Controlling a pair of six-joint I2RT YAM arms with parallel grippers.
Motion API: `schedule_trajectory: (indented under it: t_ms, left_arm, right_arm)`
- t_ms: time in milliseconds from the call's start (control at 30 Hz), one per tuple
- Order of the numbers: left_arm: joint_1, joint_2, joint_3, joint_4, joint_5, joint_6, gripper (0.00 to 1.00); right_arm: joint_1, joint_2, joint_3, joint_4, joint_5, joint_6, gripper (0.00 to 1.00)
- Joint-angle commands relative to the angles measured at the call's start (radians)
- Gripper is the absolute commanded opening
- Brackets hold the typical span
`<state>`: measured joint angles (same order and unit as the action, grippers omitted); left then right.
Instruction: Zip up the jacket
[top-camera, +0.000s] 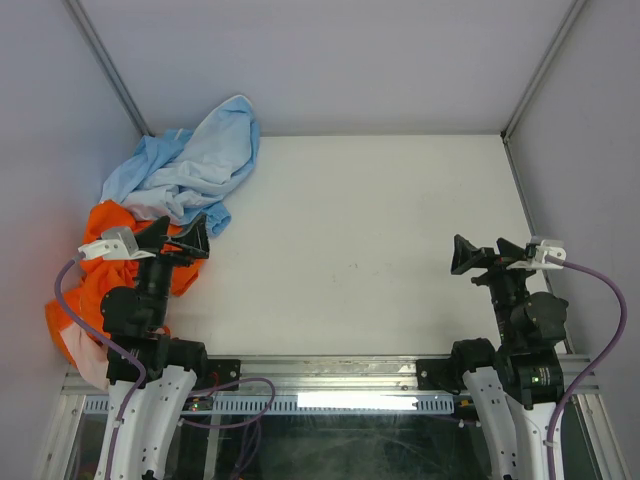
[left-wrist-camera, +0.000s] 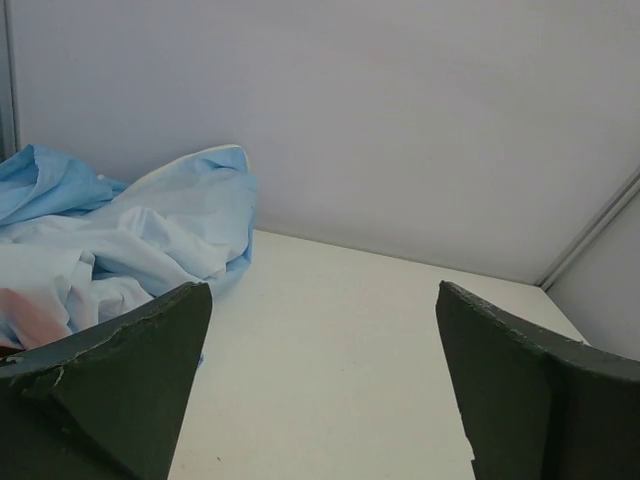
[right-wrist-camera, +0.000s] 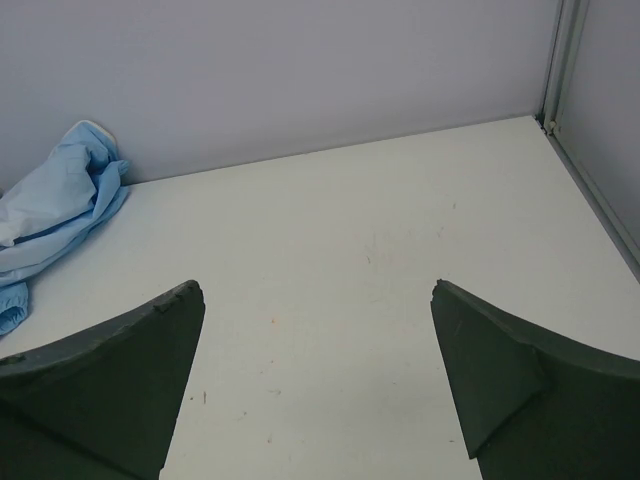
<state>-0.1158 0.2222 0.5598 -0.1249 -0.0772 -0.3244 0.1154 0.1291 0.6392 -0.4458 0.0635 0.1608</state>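
A white surface (top-camera: 380, 250) fills the enclosure, matte and faintly speckled with small dark marks. Plain pale lilac-grey walls close it in: a back wall (top-camera: 330, 60), a left wall (top-camera: 40, 120) and a right wall (top-camera: 590, 150). Slim metal posts (top-camera: 105, 65) run up the two far corners. Along the near edge lies a silvery metal rail (top-camera: 330, 368). The light is soft and even across it all.

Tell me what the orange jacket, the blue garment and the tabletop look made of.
Jacket: thin-looking fabric, matte, crumpled in soft folds. Blue garment: light cloth, faint sheen, finely creased; fibre unclear. Tabletop: hard, smooth white board, possibly laminate, matte with small marks.
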Motion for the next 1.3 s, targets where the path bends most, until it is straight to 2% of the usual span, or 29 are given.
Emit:
schedule_trajectory:
  t_ms: [0, 400, 567, 733, 933, 1033, 1133, 1267]
  left_arm:
    - [0.013, 0.003, 0.002, 0.052, -0.026, 0.021, 0.99]
    - [0.012, 0.117, 0.036, -0.009, -0.140, -0.014, 0.99]
    - [0.013, 0.277, 0.109, -0.169, -0.282, -0.047, 0.99]
    - [0.025, 0.529, 0.186, -0.326, -0.462, -0.124, 0.99]
    - [0.105, 0.799, 0.296, -0.450, -0.588, -0.207, 0.99]
    - [0.165, 0.858, 0.310, -0.462, -0.626, -0.251, 0.99]
    - [0.259, 0.923, 0.294, -0.450, -0.587, -0.292, 0.99]
    - [0.390, 1.042, 0.266, -0.435, -0.451, -0.362, 0.99]
  right_arm:
    - [-0.006, 0.010, 0.012, 0.064, 0.010, 0.000, 1.00]
    - [-0.009, 0.001, 0.002, 0.054, 0.034, 0.008, 1.00]
    - [-0.008, 0.030, 0.007, 0.049, 0.021, 0.008, 0.99]
    - [-0.009, 0.028, 0.000, 0.055, 0.003, 0.001, 0.99]
    - [-0.008, 0.026, 0.001, 0.055, -0.046, -0.015, 1.00]
    - [-0.008, 0.027, -0.001, 0.058, -0.052, -0.017, 1.00]
    - [-0.009, 0.027, -0.006, 0.065, -0.073, -0.018, 1.00]
    - [-0.009, 0.015, -0.007, 0.061, -0.085, -0.021, 0.99]
